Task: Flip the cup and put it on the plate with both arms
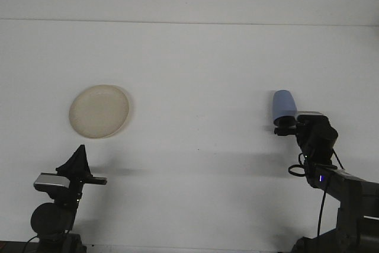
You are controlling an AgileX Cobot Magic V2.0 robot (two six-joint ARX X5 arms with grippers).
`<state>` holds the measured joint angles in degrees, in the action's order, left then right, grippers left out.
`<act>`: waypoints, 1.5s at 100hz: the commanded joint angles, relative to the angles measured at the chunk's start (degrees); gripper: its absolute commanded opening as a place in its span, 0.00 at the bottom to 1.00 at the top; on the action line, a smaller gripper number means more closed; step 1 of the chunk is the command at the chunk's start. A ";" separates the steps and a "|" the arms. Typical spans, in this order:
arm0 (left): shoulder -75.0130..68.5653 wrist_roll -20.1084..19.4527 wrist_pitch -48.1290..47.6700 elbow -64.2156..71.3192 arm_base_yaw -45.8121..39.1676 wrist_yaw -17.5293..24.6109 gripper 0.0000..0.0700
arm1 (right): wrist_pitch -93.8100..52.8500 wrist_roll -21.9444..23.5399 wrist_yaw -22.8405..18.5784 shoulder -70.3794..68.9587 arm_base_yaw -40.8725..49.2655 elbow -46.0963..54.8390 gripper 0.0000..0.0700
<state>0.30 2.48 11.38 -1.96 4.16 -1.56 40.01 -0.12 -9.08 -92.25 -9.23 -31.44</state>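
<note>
Right hand at cup mouth, grip state can't tell; cup on its side, not flipped, plate empty.

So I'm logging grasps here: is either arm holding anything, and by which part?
Left gripper holds nothing. Right gripper meets the blue cup's near end; a grip cannot be told.

You have one front view, set high behind the arms, looking forward and down across the counter to its far edge.
</note>
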 commanded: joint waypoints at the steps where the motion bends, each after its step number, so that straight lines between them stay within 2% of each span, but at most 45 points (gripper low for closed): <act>1: -0.11 0.13 0.68 1.14 -0.02 -0.07 0.02 | 0.66 -1.29 -0.28 -1.81 -0.15 -1.40 0.78; 9: -0.11 0.13 0.68 1.14 -0.02 -0.09 0.02 | 0.61 -1.46 -0.70 -2.62 -0.17 -2.49 0.77; 15: -0.11 0.13 0.68 1.14 -0.02 -0.07 0.02 | 0.61 -1.51 -1.53 -2.86 -0.17 -2.91 0.70; 43: -0.11 0.13 0.70 1.14 -0.02 -0.07 0.02 | 0.50 -2.32 -3.17 -3.19 -0.17 -3.13 0.00; 71: -0.11 0.13 0.68 1.14 -0.02 -0.07 0.02 | 0.42 -0.98 -3.41 -1.31 -0.09 -3.13 0.00; 94: -0.11 0.13 0.68 1.14 -0.02 -0.07 0.02 | -4.26 -0.72 -2.97 9.99 0.70 -3.13 0.00; 106: -0.11 0.13 0.68 1.14 -0.02 -0.07 0.02 | -11.23 -0.44 -2.56 18.93 1.60 -3.13 0.00; 125: -0.11 0.13 0.68 1.14 -0.02 -0.07 0.02 | -25.73 3.17 0.59 34.34 4.46 -3.17 0.00; 150: -0.11 0.13 0.68 1.14 -0.02 -0.09 0.02 | -49.05 6.45 2.12 48.87 10.34 -5.92 0.00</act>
<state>0.30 2.46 11.38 -1.96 4.16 -1.58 -4.10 4.16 -7.25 -44.69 -0.03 -35.22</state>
